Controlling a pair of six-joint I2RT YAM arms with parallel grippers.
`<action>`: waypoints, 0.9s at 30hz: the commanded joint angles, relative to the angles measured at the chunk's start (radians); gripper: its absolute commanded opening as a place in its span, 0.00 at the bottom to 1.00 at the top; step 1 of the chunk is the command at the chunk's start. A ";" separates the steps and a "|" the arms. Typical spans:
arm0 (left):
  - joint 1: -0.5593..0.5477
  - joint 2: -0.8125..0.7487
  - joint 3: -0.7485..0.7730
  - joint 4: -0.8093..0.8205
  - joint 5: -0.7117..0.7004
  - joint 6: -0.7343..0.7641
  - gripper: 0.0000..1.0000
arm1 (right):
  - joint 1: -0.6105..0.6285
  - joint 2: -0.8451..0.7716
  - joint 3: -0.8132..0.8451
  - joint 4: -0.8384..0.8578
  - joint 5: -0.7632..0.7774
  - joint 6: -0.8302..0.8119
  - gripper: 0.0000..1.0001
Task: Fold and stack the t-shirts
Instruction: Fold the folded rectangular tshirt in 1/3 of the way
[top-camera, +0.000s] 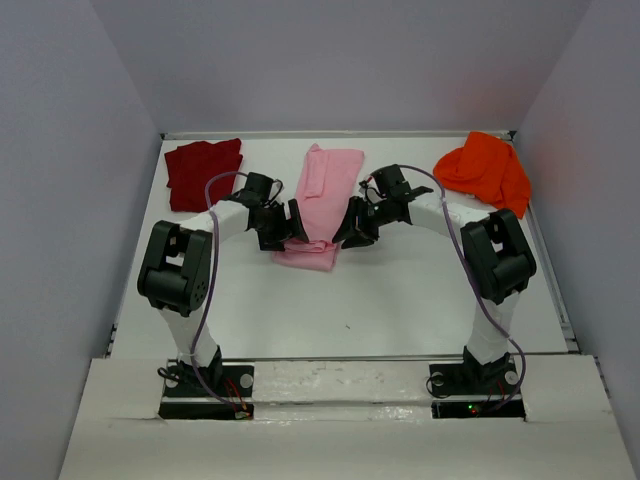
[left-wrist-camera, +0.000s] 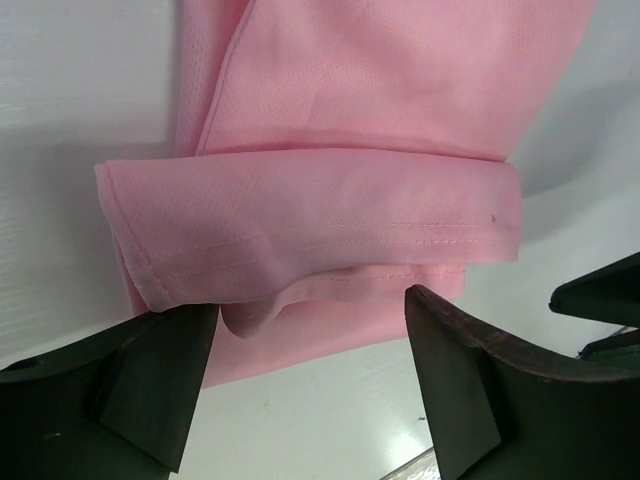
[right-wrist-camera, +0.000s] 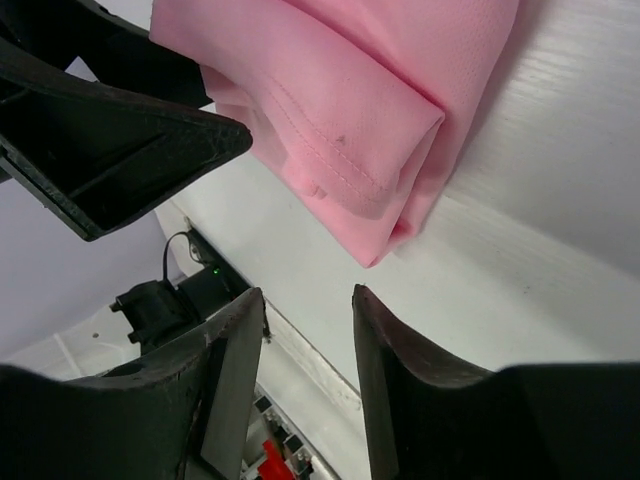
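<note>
dark red t-shirt (top-camera: 203, 172) folded flat far left, left gripper (left-wrist-camera: 310, 385) jaws spread wide, released, at near hem of folded pink t-shirt (top-camera: 322, 200) mid-table (top-camera: 400, 300), right gripper (right-wrist-camera: 308, 365) jaws part-open, empty, just off shirt's near-right corner, orange t-shirt (top-camera: 485, 170) crumpled far right

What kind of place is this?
Probably a laboratory test cell: a white table walled in by plain grey panels, a left arm and a right arm bolted at its near edge, t-shirts laid out for folding.
</note>
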 joint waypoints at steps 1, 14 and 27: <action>0.004 -0.050 -0.002 -0.030 -0.006 0.010 0.89 | 0.029 -0.004 -0.010 0.062 -0.023 0.034 0.47; 0.004 -0.104 0.061 -0.080 -0.009 -0.007 0.90 | 0.144 0.071 0.049 0.126 0.001 0.111 0.00; 0.005 -0.125 -0.005 -0.059 -0.057 -0.030 0.90 | 0.169 0.197 0.098 0.206 0.057 0.083 0.00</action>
